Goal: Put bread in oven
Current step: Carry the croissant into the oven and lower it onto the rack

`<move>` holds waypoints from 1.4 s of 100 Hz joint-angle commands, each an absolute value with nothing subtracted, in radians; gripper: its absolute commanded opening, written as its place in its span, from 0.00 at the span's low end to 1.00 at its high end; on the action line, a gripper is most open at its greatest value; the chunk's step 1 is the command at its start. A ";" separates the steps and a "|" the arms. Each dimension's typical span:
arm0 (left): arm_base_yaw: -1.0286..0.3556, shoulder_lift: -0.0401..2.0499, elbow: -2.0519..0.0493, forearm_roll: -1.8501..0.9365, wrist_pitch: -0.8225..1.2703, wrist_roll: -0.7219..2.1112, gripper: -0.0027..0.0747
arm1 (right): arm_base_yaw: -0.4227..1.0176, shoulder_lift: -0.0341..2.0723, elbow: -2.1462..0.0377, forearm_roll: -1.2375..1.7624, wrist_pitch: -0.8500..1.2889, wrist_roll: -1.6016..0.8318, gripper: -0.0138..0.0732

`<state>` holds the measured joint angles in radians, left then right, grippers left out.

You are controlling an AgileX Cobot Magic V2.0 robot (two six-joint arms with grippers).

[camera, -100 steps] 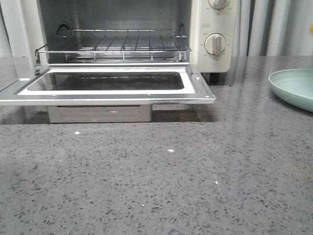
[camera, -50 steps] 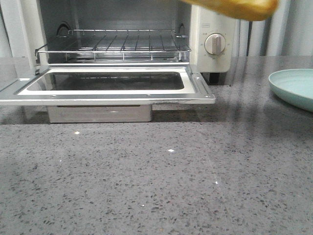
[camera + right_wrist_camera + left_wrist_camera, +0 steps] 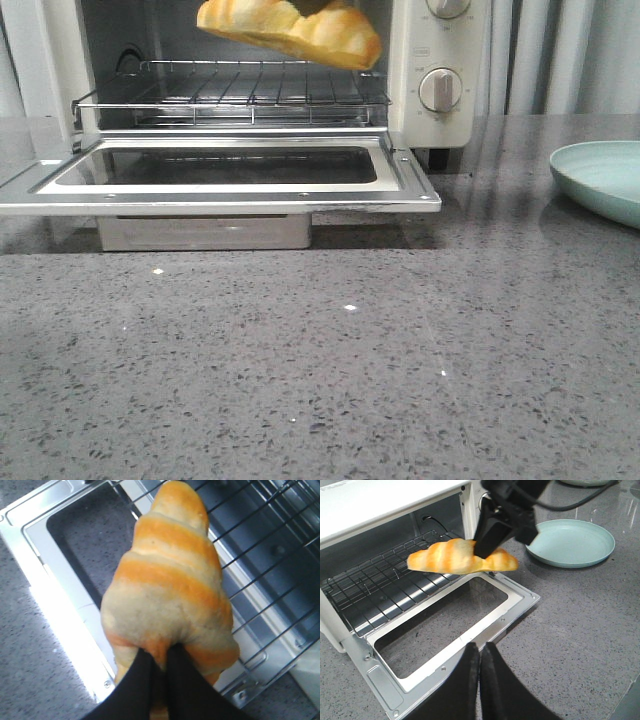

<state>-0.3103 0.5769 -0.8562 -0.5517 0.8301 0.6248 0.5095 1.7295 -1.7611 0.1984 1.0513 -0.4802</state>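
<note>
The bread, a golden-orange croissant roll with pale stripes, hangs in the air in front of the open oven, above the dropped door and the front edge of the wire rack. My right gripper is shut on the bread, pinching it near its middle; it also shows in the left wrist view holding the bread. My left gripper is shut and empty, above the counter by the door's near corner.
A pale green plate sits on the grey speckled counter at the right, also in the left wrist view. The oven's beige knobs are on its right panel. Curtains hang behind.
The bread came into the front view from the upper right and has moved left and down, from in front of the knob panel to in front of the oven opening.
</note>
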 commanded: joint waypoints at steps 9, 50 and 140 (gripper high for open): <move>-0.319 0.589 -0.881 -0.599 0.769 0.617 0.01 | 0.536 1.793 -1.916 0.060 1.044 -0.494 0.09; -0.319 0.589 -0.881 -0.612 0.776 0.617 0.01 | 0.554 1.836 -1.938 -0.018 0.830 -0.494 0.09; -0.319 0.589 -0.881 -0.620 0.777 0.617 0.01 | 0.555 1.789 -1.942 0.057 0.938 -0.474 0.65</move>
